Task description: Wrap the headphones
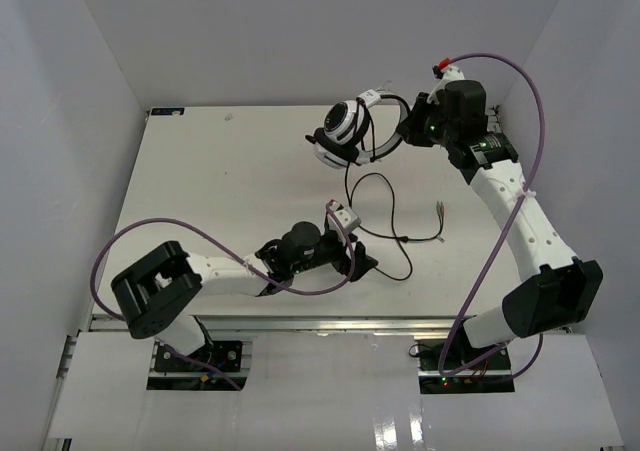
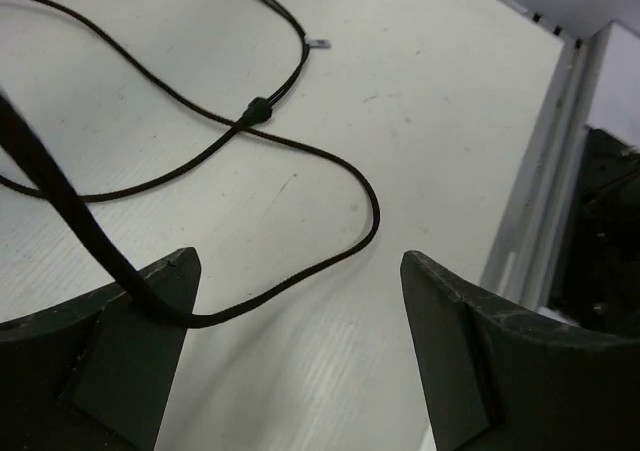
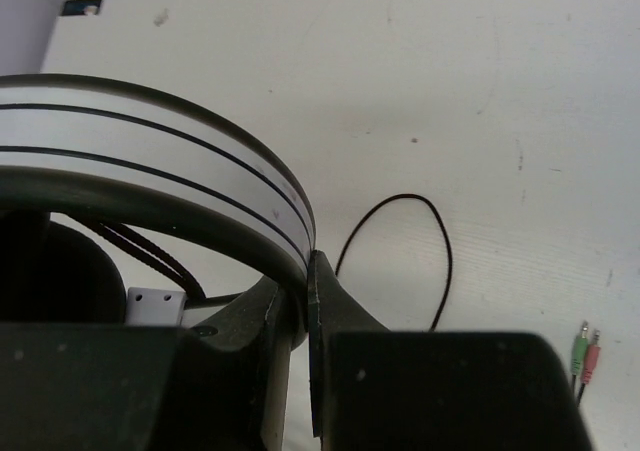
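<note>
Two arms bent (right jaws: headphones)

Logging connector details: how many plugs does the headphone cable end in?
2: a green plug and a pink plug, side by side on the table at the free end of the headphones cable.

Pinching the headphones by the white headband (thin black stripes along it) in the right gripper. Beyond, on the white table: a loop of thin black cable, green and pink plugs far right.
</note>
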`<state>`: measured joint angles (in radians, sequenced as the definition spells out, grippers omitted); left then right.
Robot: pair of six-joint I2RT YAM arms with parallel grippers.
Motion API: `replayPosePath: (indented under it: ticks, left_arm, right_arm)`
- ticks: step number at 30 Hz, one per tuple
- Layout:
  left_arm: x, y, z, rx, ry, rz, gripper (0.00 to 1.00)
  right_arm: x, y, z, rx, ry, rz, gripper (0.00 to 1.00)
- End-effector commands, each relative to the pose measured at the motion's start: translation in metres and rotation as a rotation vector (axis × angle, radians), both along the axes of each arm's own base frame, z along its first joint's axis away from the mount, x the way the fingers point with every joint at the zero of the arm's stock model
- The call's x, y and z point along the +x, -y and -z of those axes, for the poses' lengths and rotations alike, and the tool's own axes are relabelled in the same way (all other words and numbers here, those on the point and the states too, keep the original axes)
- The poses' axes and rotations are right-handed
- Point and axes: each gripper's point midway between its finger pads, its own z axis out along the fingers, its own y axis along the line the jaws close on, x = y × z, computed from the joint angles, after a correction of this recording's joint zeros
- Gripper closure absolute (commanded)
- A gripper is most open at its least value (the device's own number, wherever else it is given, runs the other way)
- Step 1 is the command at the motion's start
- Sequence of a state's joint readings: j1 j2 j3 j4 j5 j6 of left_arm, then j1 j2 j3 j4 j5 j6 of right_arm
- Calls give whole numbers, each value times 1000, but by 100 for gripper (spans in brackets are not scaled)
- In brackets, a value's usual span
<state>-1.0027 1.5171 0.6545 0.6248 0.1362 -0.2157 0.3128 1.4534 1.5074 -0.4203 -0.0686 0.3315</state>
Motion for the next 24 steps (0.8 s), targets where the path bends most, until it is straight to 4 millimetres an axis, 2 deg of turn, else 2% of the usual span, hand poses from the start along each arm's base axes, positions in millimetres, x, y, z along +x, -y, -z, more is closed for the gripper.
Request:
replayPosePath:
  ticks: [1, 4, 6, 10, 11, 13, 18, 21, 24]
  left_arm:
    - [20, 11, -9, -105, 118, -46, 18]
    - [24, 17, -3, -134, 127, -54, 47]
    - [28, 19, 2, -146, 135, -66, 71]
    - [29, 20, 3, -154, 155, -67, 96]
    - [28, 19, 4, -154, 161, -63, 100]
    - [24, 13, 5, -151, 176, -54, 100]
    - [27, -18, 11, -120, 173, -48, 100]
    - [39, -48, 28, -75, 66, -62, 100]
    - [50, -66, 46, -18, -32, -31, 100]
  right_arm:
    - [-28, -12, -99, 267, 137, -112, 92]
    - [-34, -7, -107, 298, 139, -124, 92]
    - [-39, -8, -107, 316, 127, -146, 92]
    - [-49, -5, -107, 338, 122, -196, 92]
    - [-52, -4, -107, 339, 126, -217, 92]
    - [-59, -2, -108, 343, 138, -278, 92]
    - [-91, 6, -103, 314, 268, -587, 92]
    - [-115, 6, -97, 266, 332, -777, 92]
    - [-135, 0, -92, 254, 340, -881, 92]
